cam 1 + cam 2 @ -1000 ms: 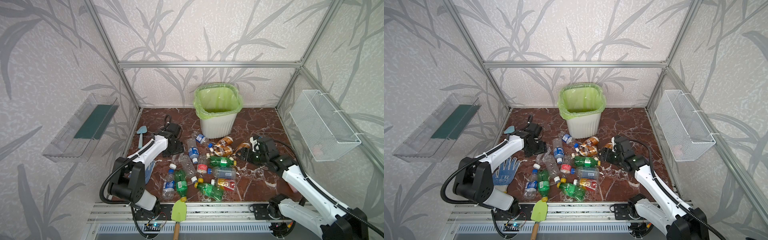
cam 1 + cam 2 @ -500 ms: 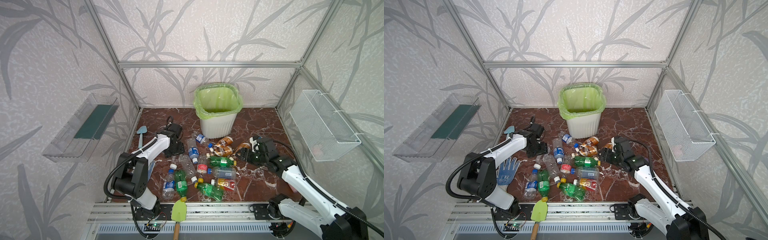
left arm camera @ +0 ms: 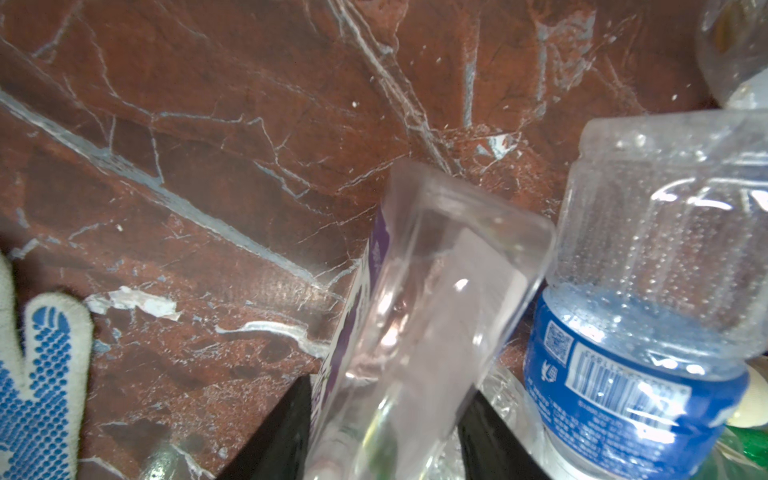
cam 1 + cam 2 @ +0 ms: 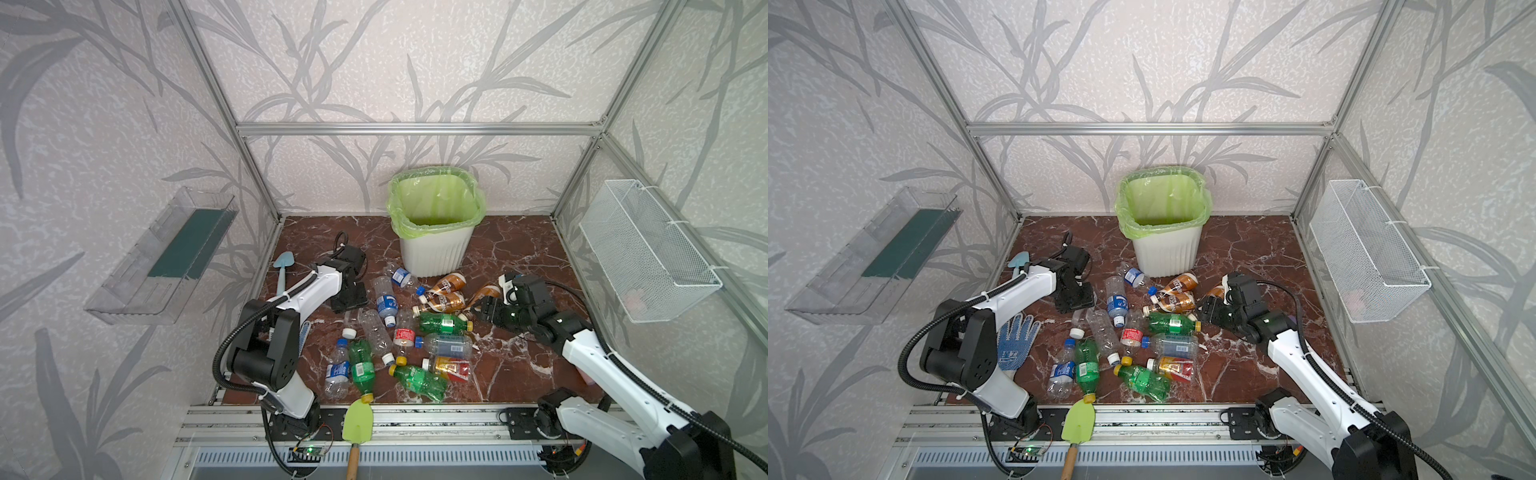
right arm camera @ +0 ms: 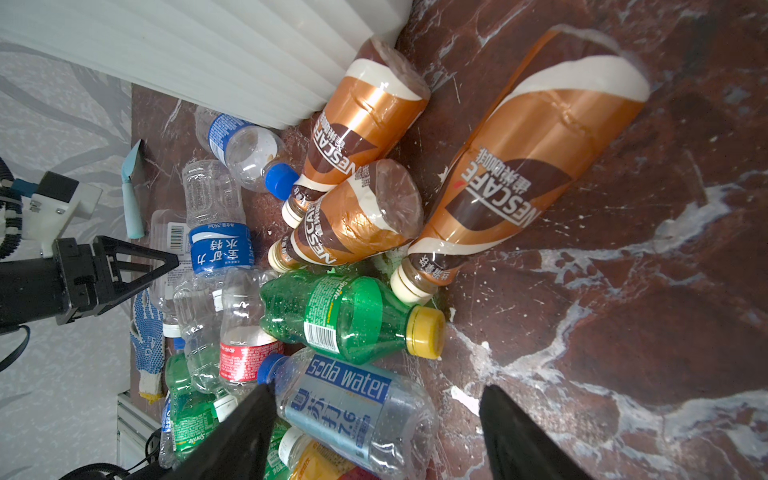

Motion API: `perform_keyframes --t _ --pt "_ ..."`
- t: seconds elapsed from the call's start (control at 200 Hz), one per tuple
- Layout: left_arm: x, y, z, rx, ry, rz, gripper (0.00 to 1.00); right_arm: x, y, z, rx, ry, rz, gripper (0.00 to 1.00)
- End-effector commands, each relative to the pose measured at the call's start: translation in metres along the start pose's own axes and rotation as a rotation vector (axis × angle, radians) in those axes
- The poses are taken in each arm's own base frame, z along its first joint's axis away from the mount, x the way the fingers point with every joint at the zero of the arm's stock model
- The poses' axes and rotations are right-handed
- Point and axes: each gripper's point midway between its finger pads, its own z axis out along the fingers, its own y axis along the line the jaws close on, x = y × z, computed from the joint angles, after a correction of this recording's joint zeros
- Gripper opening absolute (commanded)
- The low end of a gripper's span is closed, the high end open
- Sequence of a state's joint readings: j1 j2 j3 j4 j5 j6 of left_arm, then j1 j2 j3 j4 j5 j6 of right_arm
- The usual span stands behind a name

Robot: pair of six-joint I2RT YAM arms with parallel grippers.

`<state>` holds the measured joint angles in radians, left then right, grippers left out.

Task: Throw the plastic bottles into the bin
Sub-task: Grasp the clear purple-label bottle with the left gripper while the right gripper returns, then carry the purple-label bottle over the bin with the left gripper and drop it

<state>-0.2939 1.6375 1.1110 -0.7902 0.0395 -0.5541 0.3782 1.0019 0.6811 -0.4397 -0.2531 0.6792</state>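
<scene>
Several plastic bottles [image 4: 442, 324] [image 4: 1169, 323] lie in a heap on the brown marble floor in front of the bin [image 4: 436, 249] [image 4: 1165, 253], which is white, ribbed and lined with a green bag. My left gripper [image 4: 349, 297] [image 4: 1075, 299] [image 3: 388, 386] is low at the heap's left edge, closing on a clear bottle [image 3: 428, 291] with a purple label; the fingers are on either side of it. My right gripper [image 4: 482, 309] [image 4: 1208, 311] [image 5: 376, 388] stands open at the heap's right side. A soda water bottle [image 5: 345, 399] lies beside one finger, with brown-and-white bottles [image 5: 528, 166] beyond.
A blue-dotted glove [image 4: 1015, 340] [image 3: 41, 374] lies left of the heap. A pale blue spade [image 4: 284, 266] rests by the left wall and a green spade [image 4: 357, 419] at the front rail. A clear tray [image 4: 166, 257] and a wire basket [image 4: 648, 253] hang on the side walls.
My left gripper's jaws have closed in on the clear bottle, and that arm has shifted slightly. The right arm has hardly moved.
</scene>
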Motion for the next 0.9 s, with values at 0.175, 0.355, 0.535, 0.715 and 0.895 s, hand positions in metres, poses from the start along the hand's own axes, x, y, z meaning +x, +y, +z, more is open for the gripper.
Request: perform_keyframes --t 0.175,0.355,0.535,0.715,0.895 --pt "-0.004 -0.001 -0.004 -0.015 -0.009 0.001 0.46 0.002 0.001 0.003 -0.012 0.005 -0.020 0.78" --pt "-0.006 -0.002 -0.017 -0.011 -0.032 0.010 0.39 0.000 0.002 0.002 -0.014 0.001 -0.023 0.77" --pt "-0.010 0.000 -0.036 -0.004 -0.075 0.015 0.35 -0.003 0.004 0.001 -0.016 -0.007 -0.023 0.77" --pt "-0.011 0.000 -0.045 0.007 -0.091 0.014 0.32 -0.002 0.004 0.001 -0.017 -0.006 -0.020 0.76" --pt "-0.015 -0.002 -0.066 0.042 -0.146 0.000 0.32 -0.003 0.004 0.000 -0.018 -0.009 -0.020 0.76"
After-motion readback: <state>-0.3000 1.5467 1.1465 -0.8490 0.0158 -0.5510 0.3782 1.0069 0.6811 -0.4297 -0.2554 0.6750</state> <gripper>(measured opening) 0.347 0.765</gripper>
